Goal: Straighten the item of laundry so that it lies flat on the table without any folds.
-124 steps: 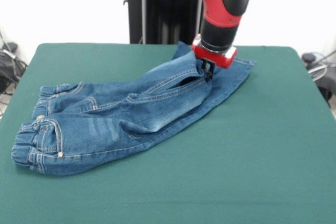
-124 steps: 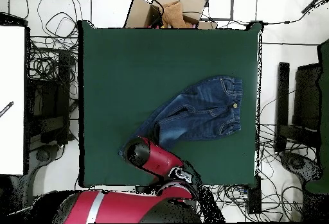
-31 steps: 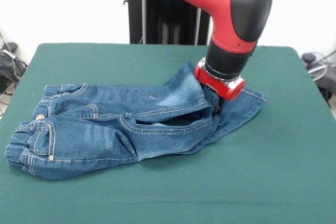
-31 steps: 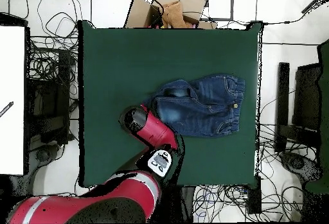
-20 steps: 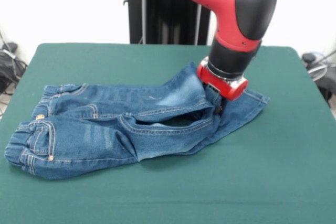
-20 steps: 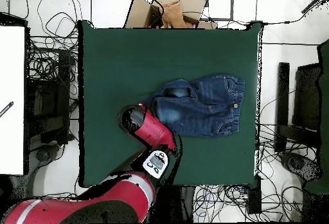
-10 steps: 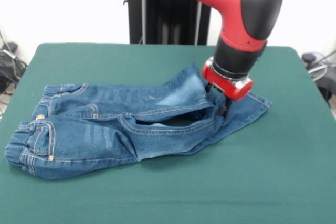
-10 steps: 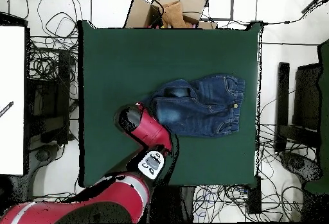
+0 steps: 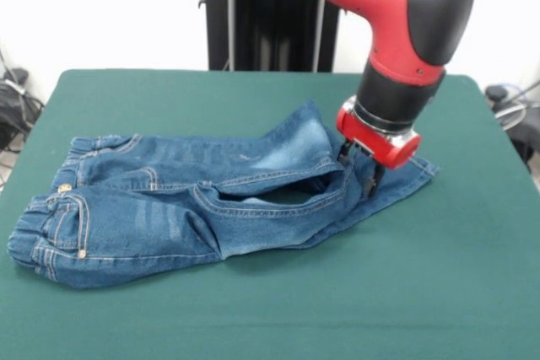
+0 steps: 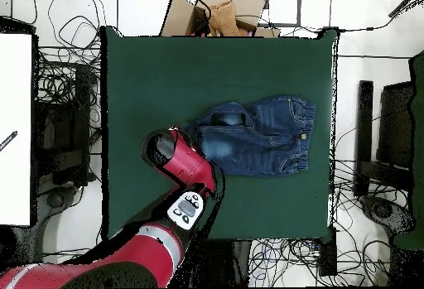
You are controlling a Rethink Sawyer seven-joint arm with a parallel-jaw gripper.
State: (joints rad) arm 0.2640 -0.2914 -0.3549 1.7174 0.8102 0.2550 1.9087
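Note:
The item of laundry (image 9: 186, 196), a small pair of blue jeans, lies across the green table (image 9: 278, 318) with its gathered waistband at the left and the leg ends at the right. One leg lies partly over the other, and a dark gap shows in the fold between them. My gripper (image 9: 359, 169) hangs just above the leg ends near the right hem, its two dark fingers apart and loose denim seen between them. In the overhead view the jeans (image 10: 261, 141) lie right of the table's (image 10: 166, 70) centre, and the red arm (image 10: 178, 161) hides the gripper.
Beyond the table's edges the overhead view shows tangled cables (image 10: 62, 95), a cardboard box (image 10: 211, 12), a white board (image 10: 16, 128) and dark equipment (image 10: 397, 128). Bare green cloth surrounds the jeans on every side.
The gripper earlier held the leg end and dragged it. Over the last second it has slid right and risen slightly, and its fingers now show apart. The jeans have barely moved.

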